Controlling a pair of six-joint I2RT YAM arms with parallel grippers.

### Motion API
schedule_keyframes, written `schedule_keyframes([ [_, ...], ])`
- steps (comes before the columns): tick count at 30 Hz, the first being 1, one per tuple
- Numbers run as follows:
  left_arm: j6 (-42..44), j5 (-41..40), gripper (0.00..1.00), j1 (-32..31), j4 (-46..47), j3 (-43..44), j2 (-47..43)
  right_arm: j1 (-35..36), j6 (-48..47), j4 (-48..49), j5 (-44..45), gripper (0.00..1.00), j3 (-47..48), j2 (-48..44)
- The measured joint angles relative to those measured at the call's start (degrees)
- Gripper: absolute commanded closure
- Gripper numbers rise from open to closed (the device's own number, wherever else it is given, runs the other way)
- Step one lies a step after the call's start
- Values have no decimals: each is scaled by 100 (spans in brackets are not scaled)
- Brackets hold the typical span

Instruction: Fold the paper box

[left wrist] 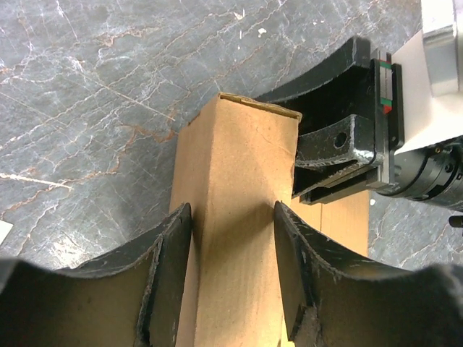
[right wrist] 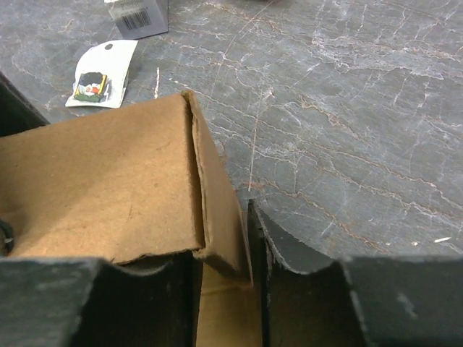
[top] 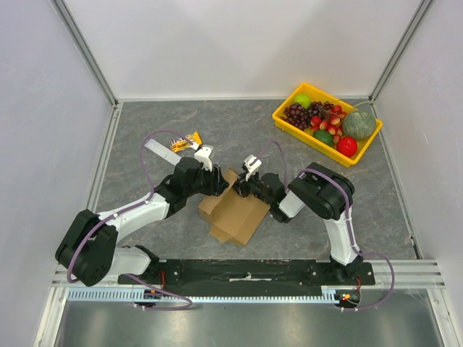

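Note:
The paper box [top: 233,208] is brown corrugated cardboard, partly folded, lying mid-table between my two arms. My left gripper [top: 221,185] comes from the left. In the left wrist view its jaws [left wrist: 233,217] stand on either side of an upright cardboard wall [left wrist: 239,181]. My right gripper [top: 247,189] comes from the right. In the right wrist view it [right wrist: 221,246] is opening around a raised side wall [right wrist: 221,210] at the box corner. The right gripper's black fingers [left wrist: 340,137] show behind the wall in the left wrist view.
A yellow tray [top: 286,116] of fruit stands at the back right. A snack packet [top: 185,142] and a grey card [top: 155,148] lie back left of the box. A small sticker card [right wrist: 98,76] and a barcoded box [right wrist: 141,16] lie beyond the box.

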Motion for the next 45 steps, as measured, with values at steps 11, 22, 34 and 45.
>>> schedule_keyframes([
  [11,-33,-203,44,-7,-197,-55,-249,-2,-70,7,33,37,-527,-297],
  [22,-39,-754,24,-15,-837,55,-1139,-2,127,-481,120,29,-1093,-2374],
  [34,715,-2555,18,-1897,-1971,929,-809,-11,1419,-5248,2243,20,-758,-5670],
  [45,1043,-4356,20,-2771,-2990,1434,535,-538,2173,-7359,2846,19,-640,-6994],
])
